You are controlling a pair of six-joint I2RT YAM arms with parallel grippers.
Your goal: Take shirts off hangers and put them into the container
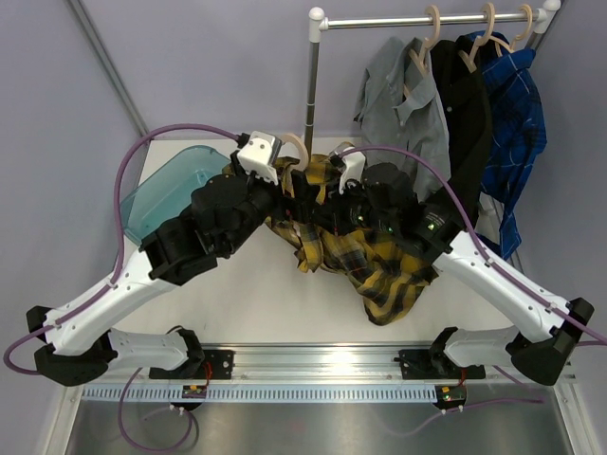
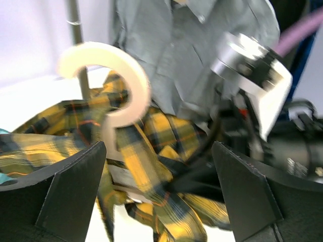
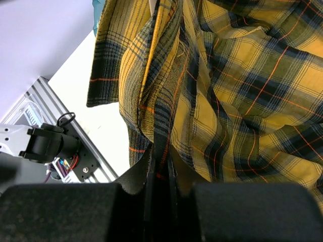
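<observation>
The yellow-and-black plaid shirt (image 1: pixel 370 256) hangs bunched over the middle of the table, still on its pale hanger, whose hook (image 1: pixel 296 147) sticks up behind the wrists. My right gripper (image 3: pixel 160 154) is shut on a dark fold of that shirt (image 3: pixel 242 91). My left gripper (image 2: pixel 159 146) stands open just short of the hook (image 2: pixel 123 75), with plaid cloth (image 2: pixel 151 166) between its fingers but not pinched. The teal container (image 1: pixel 166 190) lies at the left, behind the left arm. Grey (image 1: pixel 403 104), black (image 1: pixel 465 104) and blue plaid (image 1: pixel 517 123) shirts hang on hangers (image 1: pixel 432 24) at the back right.
The white-and-metal rail stand (image 1: pixel 313 76) rises just behind the two wrists. The right arm's wrist body (image 2: pixel 252 80) sits close in front of my left fingers. A metal mounting rail (image 1: pixel 313 365) runs along the near table edge.
</observation>
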